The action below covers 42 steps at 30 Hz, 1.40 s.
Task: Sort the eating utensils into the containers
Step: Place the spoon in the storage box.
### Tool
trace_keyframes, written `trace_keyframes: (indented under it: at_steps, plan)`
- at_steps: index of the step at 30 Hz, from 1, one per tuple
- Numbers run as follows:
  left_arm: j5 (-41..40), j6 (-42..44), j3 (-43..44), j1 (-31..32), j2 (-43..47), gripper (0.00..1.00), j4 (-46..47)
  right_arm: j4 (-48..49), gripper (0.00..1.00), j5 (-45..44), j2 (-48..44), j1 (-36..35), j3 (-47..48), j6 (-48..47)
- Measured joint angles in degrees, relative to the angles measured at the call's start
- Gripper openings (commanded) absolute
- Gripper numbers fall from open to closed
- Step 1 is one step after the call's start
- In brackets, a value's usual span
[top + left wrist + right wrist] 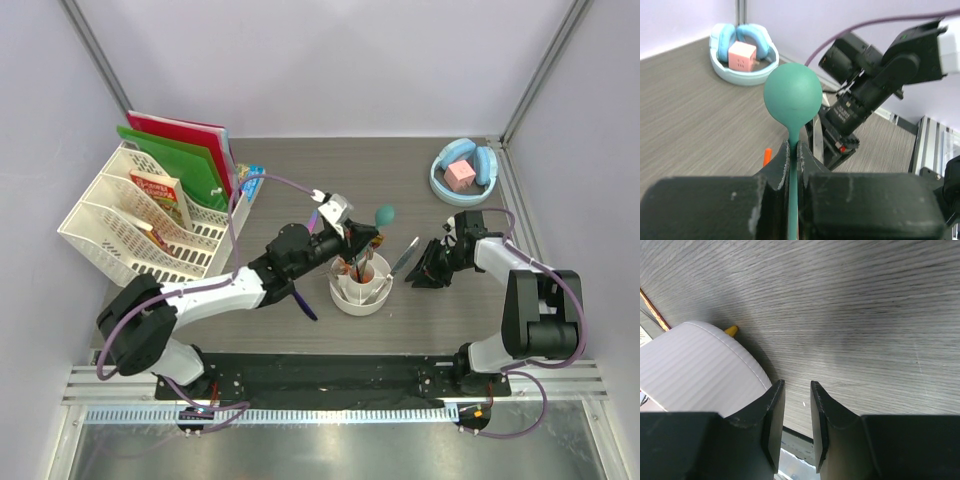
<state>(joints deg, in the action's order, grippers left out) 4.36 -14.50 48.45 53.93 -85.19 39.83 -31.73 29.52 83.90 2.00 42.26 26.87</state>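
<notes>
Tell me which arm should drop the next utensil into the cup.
Left. The left pincer is shut on the teal spoon, right at the white cup; the right pincer is open and empty beside it.

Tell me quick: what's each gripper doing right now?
Left gripper: closed on the teal utensil.
Right gripper: open, nothing between its jaws.

likely a robotics lab, plain walls (330, 60), aluminium posts (95, 52)
</notes>
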Motion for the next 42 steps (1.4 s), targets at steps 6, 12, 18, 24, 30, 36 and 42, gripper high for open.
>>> trace_keyframes:
  at_steps: [6, 12, 18, 24, 30, 36, 42]
  plan:
    - [-0.59, -0.04, -2.25, 0.0, 1.88, 0.0, 4.07, 0.0, 0.32, 0.0, 0.9, 0.0, 0.0, -0.15]
    - [-1.25, -2.69, -7.17, 0.0, 0.52, 0.0, 10.73, -0.04, 0.32, -0.02, 1.92, 0.0, -0.09, -0.26]
    - [-3.45, -4.37, -10.21, 0.0, -0.26, 0.0, 16.0, -0.2, 0.33, -0.17, 1.92, 0.0, -0.09, -0.52]
    - [-5.49, -4.59, -10.27, 0.0, -1.25, 0.0, 22.12, -0.83, 0.33, -0.57, 2.01, 0.0, -0.09, -1.36]
    - [-5.9, -4.85, -10.27, 0.0, -1.7, 0.0, 24.22, -1.84, 0.33, -1.22, 2.38, 0.0, -0.09, -1.97]
    - [-5.9, -5.35, -10.01, 0.0, -6.84, 0.0, 27.26, -2.27, 0.33, -1.4, 2.38, 0.0, -0.07, -2.54]
    - [-6.32, -7.58, -11.65, 0.0, -9.51, 0.0, 32.85, -2.54, 0.33, -1.33, 2.38, 0.0, -0.07, -2.58]
